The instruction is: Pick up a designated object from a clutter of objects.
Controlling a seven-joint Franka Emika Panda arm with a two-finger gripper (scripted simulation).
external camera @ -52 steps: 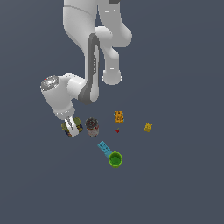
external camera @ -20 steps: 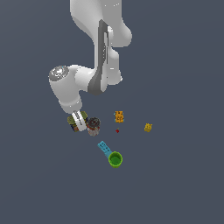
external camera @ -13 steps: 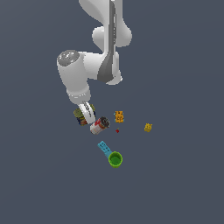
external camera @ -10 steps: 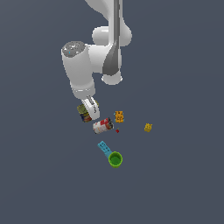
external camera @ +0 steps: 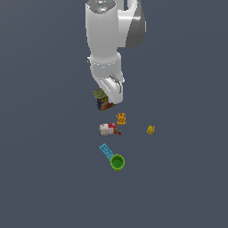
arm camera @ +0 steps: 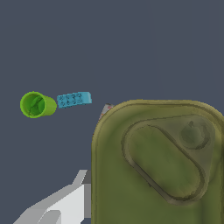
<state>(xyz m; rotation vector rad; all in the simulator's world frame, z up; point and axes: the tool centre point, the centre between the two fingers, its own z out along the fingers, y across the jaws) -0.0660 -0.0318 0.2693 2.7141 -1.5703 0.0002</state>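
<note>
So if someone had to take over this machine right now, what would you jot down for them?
Gripper: shut on the tin, which appears raised clear of the floor.
Left below: red-white can lying on its side, green cup with blue handle, an orange block and a yellow block.
Done: grasp and lift seem made.
Left: keep hold, carry the tin clear of the clutter.
</note>
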